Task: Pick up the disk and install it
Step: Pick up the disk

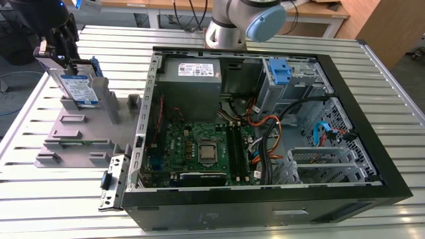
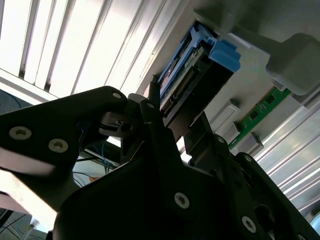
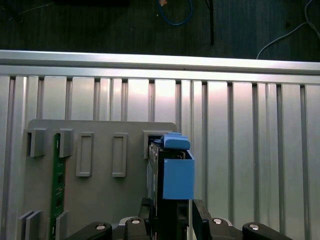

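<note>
Over the slatted metal table (image 1: 53,199), jaws clamp the blue-labelled disk (image 1: 79,88) upright.

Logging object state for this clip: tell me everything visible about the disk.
The disk is a flat silver drive with a white-and-blue label in a bright blue plastic caddy. It stands on edge at the exterior view's left, by the grey slotted holder, outside the open computer case. The tool clamps its upper end from both faces. Whether its lower end sits in the holder cannot be told.
</note>
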### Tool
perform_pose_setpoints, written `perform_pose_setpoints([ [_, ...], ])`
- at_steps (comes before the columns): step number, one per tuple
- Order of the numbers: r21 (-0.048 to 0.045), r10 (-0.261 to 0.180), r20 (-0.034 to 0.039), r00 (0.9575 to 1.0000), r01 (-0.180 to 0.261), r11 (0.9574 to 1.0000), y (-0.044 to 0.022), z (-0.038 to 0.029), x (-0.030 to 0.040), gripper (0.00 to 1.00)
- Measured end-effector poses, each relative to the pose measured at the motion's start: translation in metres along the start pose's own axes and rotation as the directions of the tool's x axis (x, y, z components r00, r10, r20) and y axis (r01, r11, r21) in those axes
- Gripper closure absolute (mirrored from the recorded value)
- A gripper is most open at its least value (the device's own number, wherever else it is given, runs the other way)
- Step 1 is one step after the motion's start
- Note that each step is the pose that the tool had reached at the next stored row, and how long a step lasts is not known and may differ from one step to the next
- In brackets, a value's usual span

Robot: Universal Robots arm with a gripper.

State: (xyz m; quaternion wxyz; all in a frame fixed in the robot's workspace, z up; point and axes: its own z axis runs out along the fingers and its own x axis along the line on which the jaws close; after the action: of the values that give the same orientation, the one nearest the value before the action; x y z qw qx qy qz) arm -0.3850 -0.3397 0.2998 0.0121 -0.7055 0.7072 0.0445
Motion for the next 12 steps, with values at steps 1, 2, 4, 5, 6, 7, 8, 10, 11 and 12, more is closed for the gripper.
perform_pose_setpoints([
  [1,0.0,0.0,0.0,1.0,0.0,1.0,0.0,0.0,0.0,0.55],
  [2,0.0,0.0,0.0,1.0,0.0,1.0,0.0,0.0,0.0,0.55],
  [4,0.0,0.0,0.0,1.0,0.0,1.0,0.0,0.0001,0.0,0.55],
  [5,0.0,0.0,0.0,1.0,0.0,1.0,0.0,0.0001,0.0,0.55],
  [6,0.0005,0.003,0.0002,1.0,-0.003,1.0,0.0,0.0002,0.0004,0.55],
  [7,0.001,0.01,0.0005,0.9999,-0.01,0.9999,0.0,0.0002,0.0006,0.55],
  [8,0.0012,0.012,0.0006,0.9999,-0.012,0.9999,-0.0001,0.0002,0.0005,0.55],
  [10,0.0011,0.012,0.0006,0.9999,-0.012,0.9999,-0.0001,0.0001,0.0005,0.55],
  [11,0.0009,0.012,0.0005,0.9999,-0.012,0.9999,0.0,0.0,0.0006,0.55],
  [12,0.0008,0.012,0.0005,0.9999,-0.012,0.9999,0.0,-0.0001,0.0007,0.55],
])
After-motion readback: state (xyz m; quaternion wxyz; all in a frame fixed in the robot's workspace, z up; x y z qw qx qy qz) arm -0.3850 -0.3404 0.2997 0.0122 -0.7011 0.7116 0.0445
